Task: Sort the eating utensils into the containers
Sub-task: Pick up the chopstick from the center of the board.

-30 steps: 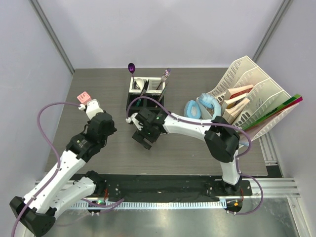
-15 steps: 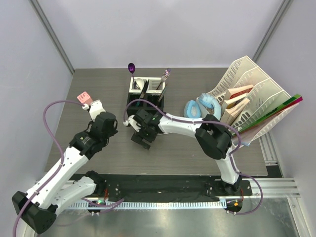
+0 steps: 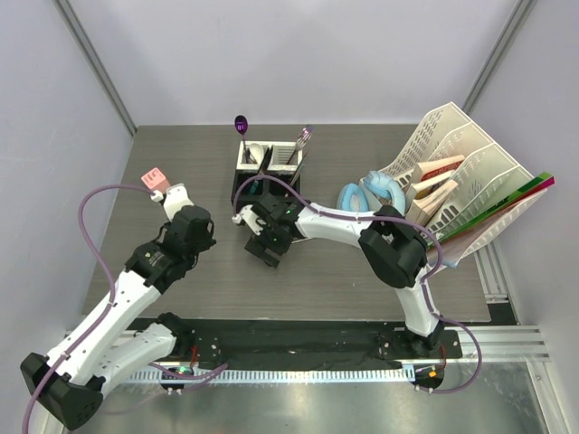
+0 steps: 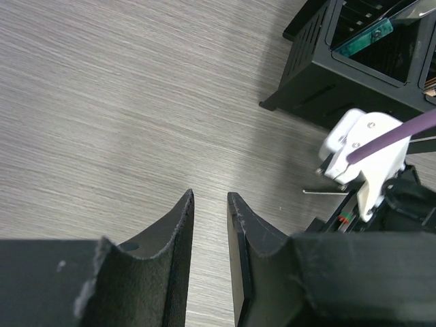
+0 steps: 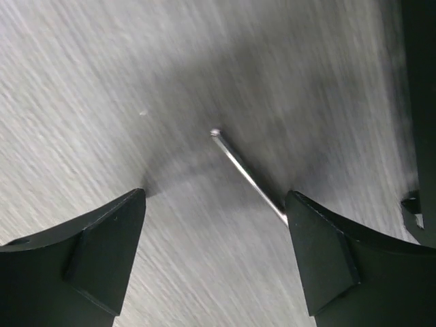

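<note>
Nearest the arm bases, the left claw [image 4: 209, 197] hangs over bare grey counter [image 3: 339, 287] left of centre. Its two dark fingers [image 4: 178, 225] are parted by only a narrow slot with nothing in it, so it is loosened and grips nothing. A little farther in and to its right, the right arm reaches across from its own side and points the right claw [image 5: 214, 196] down at the counter, just in front of the containers, jaws spread wide and released. Between them a thin silver utensil shaft [image 5: 246, 172] lies flat and slanting on the wood grain. One rounded end is free and the other runs in under the right-hand finger; I cannot tell whether that finger touches it, nor which kind of cutlery it is. Just beyond stands the black caddy [image 4: 306, 71], with a green-patterned piece [image 4: 364, 37] leaning in one of its near compartments. Level with it, a pink block [image 3: 152, 179] sits well off to the left and a blue ring [image 3: 366, 194] lies to the right. In the white-rimmed back compartments are a white ceramic spoon [image 3: 256, 151], a purple spoon [image 3: 242, 124] upright at back left and a purple fork [image 3: 306, 136] at back right. A white rack [image 3: 461, 163] fills the far right corner.
</note>
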You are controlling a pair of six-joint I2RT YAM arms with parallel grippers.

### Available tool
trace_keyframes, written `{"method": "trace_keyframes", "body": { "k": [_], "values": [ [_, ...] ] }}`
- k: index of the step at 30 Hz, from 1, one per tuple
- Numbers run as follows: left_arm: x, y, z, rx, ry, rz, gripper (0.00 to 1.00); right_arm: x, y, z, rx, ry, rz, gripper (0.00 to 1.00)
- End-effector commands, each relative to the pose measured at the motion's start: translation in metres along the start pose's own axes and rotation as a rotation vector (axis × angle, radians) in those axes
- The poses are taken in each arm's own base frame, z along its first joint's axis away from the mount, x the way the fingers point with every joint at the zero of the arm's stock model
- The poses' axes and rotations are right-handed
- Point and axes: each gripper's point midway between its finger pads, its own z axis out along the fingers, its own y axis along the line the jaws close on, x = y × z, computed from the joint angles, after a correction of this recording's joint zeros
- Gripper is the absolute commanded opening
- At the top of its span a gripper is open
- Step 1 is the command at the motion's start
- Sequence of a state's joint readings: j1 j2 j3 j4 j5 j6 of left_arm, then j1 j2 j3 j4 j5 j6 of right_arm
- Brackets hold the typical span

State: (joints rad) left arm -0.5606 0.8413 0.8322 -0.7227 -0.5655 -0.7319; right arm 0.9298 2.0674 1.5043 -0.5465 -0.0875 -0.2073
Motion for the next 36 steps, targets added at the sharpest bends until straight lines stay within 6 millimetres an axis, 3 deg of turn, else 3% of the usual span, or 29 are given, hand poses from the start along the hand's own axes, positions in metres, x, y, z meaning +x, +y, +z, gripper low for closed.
{"method": "trace_keyframes", "body": {
  "k": [1, 8, 14, 19, 29, 36],
  "values": [
    [-0.010, 0.000, -0.006, 0.009, -0.023, -0.016, 0.26, 0.011, 0.000, 0.001, -0.057, 0.015, 0.025, 0.85],
    [-0.006, 0.001, -0.005, 0.010, -0.019, -0.020, 0.27, 0.033, 0.010, -0.008, -0.090, 0.055, 0.055, 0.82],
    [-0.003, 0.001, -0.003, 0.010, -0.017, -0.027, 0.27, 0.056, -0.002, -0.009, 0.015, 0.090, 0.048, 0.82],
    [-0.002, 0.002, -0.003, 0.012, -0.016, -0.030, 0.27, 0.064, -0.012, -0.004, 0.066, 0.116, 0.043, 0.79],
    [-0.008, 0.004, -0.006, 0.003, -0.036, -0.018, 0.28, 0.070, -0.007, 0.007, 0.055, 0.151, 0.084, 0.55],
    [-0.015, -0.001, -0.005, 0.012, -0.054, -0.018, 0.29, 0.074, 0.005, 0.004, 0.027, 0.167, 0.102, 0.47]
  ]
}}
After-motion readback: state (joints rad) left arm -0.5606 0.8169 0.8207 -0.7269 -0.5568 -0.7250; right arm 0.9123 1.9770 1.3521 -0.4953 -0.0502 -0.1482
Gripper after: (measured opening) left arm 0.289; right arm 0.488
